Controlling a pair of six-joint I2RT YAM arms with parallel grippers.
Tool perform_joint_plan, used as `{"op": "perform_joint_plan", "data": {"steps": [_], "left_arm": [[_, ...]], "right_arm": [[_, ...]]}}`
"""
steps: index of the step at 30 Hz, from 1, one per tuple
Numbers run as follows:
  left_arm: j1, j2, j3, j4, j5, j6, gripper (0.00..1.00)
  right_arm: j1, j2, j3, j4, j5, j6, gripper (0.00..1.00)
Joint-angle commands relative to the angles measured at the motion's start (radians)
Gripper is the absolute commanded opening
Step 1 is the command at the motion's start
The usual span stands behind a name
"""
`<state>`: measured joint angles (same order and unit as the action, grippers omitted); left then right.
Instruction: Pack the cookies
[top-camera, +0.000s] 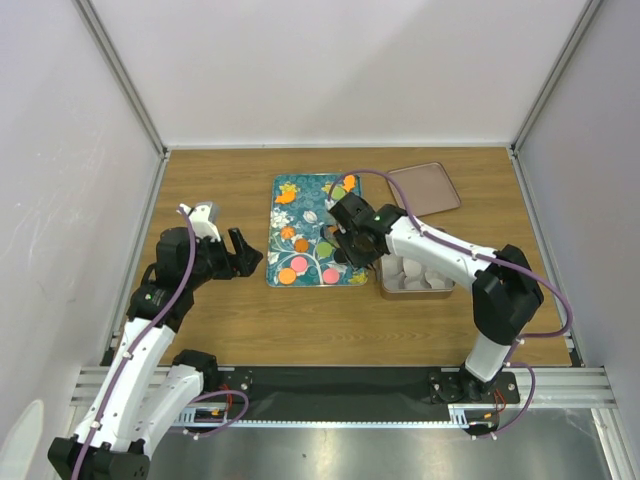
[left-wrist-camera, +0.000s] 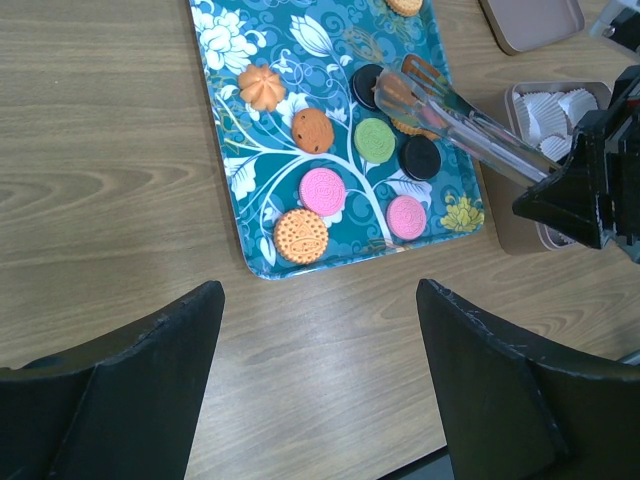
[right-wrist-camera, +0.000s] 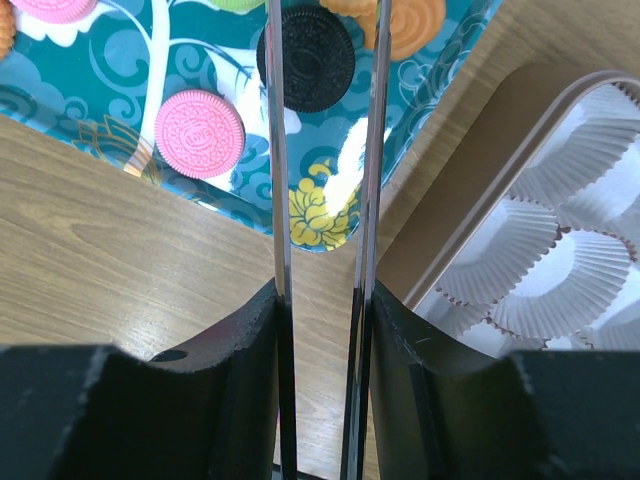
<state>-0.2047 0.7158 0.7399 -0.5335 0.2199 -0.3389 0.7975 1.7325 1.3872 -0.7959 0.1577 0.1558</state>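
Clamping tongs (right-wrist-camera: 281, 200) cut off at the tips, right fingers (right-wrist-camera: 235, 370) grip; left fingers (left-wrist-camera: 140, 360) gape wide.

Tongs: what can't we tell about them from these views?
Right wrist: the tips of the tongs are cut off by the top edge.
Top external: the right hand hides the tongs almost wholly.
Left wrist: the tips overlap an orange cookie; whether they grip it is too blurred to tell.
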Motion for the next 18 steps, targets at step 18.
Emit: {"op": "perform_joint_plan", "data": {"steps": [18], "left_arm": [[-0.010, -0.001, -0.002, 0.029, -0.001, 0.015, 0.84]], "right_arm": [[-0.092, -0.355, 0.007, -0.140, 0.074, 0.080, 0.28]]}}
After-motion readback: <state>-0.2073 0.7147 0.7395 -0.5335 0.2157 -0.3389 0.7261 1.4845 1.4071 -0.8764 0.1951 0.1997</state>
